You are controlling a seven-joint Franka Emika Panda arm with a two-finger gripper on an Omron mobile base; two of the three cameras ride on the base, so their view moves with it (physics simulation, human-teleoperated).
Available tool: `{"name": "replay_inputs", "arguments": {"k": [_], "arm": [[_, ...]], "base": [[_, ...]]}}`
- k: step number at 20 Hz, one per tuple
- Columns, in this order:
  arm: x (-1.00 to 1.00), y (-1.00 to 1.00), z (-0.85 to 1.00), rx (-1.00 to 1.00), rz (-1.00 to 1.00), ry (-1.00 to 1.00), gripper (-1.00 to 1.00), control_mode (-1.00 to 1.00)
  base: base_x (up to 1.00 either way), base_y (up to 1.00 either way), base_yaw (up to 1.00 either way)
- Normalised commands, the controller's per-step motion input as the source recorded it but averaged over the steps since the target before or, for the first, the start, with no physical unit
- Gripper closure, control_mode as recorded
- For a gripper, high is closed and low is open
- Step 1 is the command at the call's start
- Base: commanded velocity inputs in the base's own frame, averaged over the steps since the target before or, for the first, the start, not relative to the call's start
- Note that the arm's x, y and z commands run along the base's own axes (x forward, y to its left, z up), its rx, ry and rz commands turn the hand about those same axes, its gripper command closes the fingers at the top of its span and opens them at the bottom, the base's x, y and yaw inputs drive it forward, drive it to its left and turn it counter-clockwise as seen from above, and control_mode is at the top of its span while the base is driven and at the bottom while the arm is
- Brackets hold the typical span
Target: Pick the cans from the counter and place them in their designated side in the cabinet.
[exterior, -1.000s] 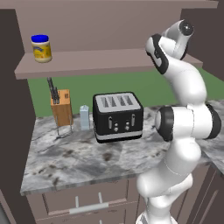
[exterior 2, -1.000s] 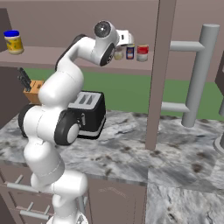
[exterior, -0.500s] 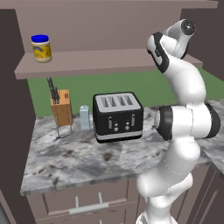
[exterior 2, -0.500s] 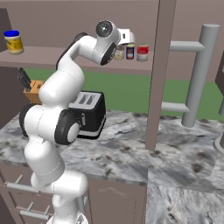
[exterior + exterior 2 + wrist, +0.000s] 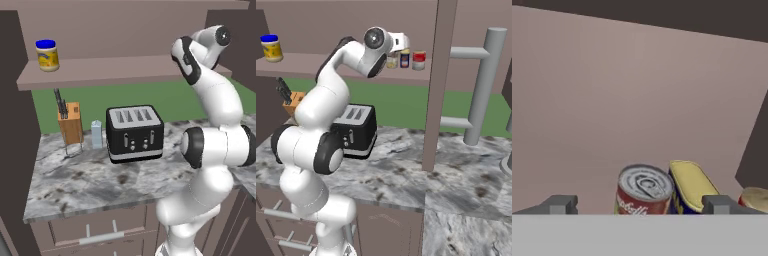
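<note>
The claw [image 5: 638, 204] stands apart, empty, above the cans [image 5: 691, 186] (on the cabinet [image 5: 331, 65] shelf). Pulling away carelessly could topple one.

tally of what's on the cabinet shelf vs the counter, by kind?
Shelf:
Cans: 3 – red-and-white can, dark-blue tin, tan-and-red tin
Jars: 1 – yellow jar
Counter:
Toasters: 1 – toaster
Knife blocks: 1 – knife block
Small pale cartons: 1 – carton
Total: 7
</note>
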Motion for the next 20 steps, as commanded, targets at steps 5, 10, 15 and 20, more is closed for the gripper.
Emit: {"name": "replay_inputs", "arguments": {"k": [5, 10, 15, 20], "arm": [[-0.59, 0.17, 0.06, 0.0, 0.02, -0.11, -1.0, -1.0], [-0.64, 0.39, 0.03, 0.0, 0.02, -0.01, -1.0, -1.0], [-0.64, 0.39, 0.0, 0.0, 0.02, 0.0, -1.0, -1.0], [-0.71, 0.27, 0.0, 0.0, 0.02, 0.0, -1.0, -1.0]], "base": [[0.0, 0.0, 0.0], [0.0, 0.0, 0.0], [0.0, 0.0, 0.0], [0.0, 0.0, 0.0]]}}
